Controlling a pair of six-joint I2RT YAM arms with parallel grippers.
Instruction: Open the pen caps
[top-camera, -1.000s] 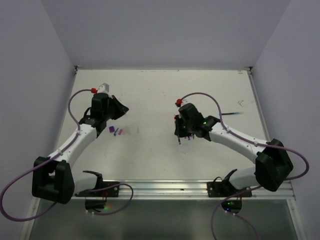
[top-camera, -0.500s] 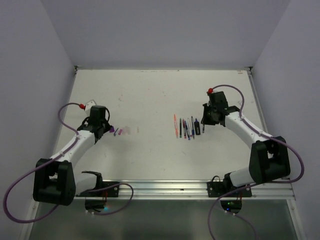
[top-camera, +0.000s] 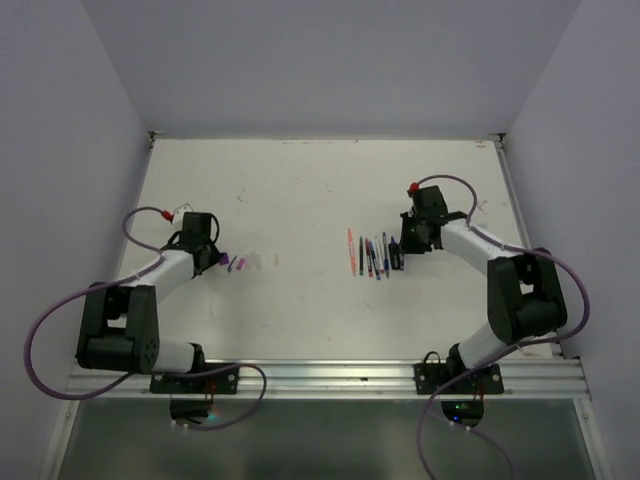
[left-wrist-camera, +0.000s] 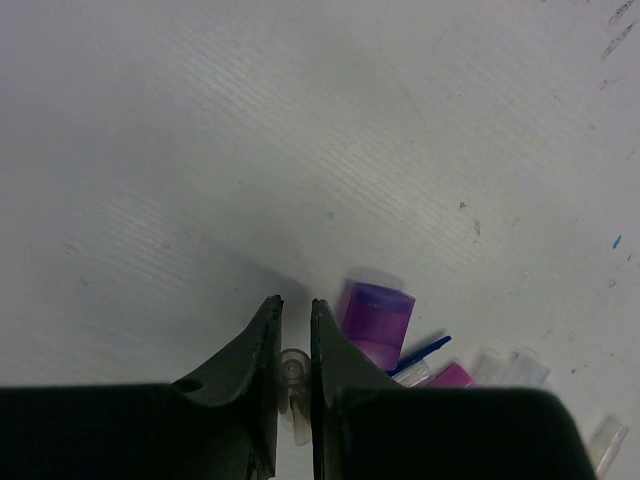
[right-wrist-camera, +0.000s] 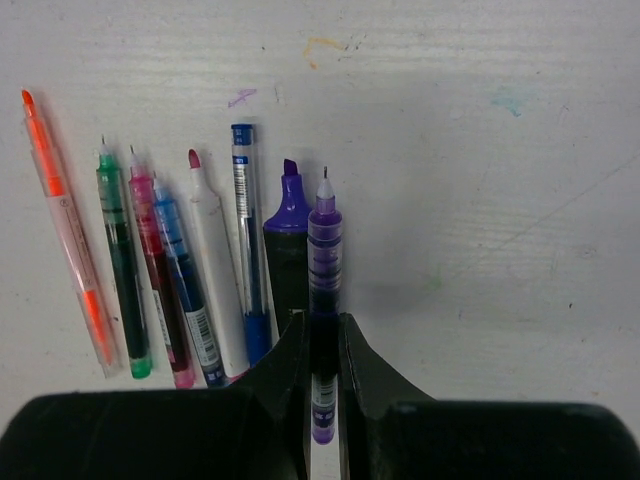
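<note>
Near the tabletop's (top-camera: 300, 180) left edge your left gripper (left-wrist-camera: 292, 305) is hanging low, pinching a clear cap (left-wrist-camera: 291, 372), with the purple cap (left-wrist-camera: 378, 318) lying just beside. Toward the right edge your right gripper (right-wrist-camera: 322, 320) is clamping a purple pen (right-wrist-camera: 324, 250).

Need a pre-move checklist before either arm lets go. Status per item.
1. right gripper shut on purple pen: ok.
2. purple pen's tip bare, no cap on it: ok.
3. purple pen parallel to row of pens: ok.
4. left gripper shut on clear cap: ok.
5. purple cap apart from left gripper: ok.
6. purple pen resting on table: cannot tell.
</note>
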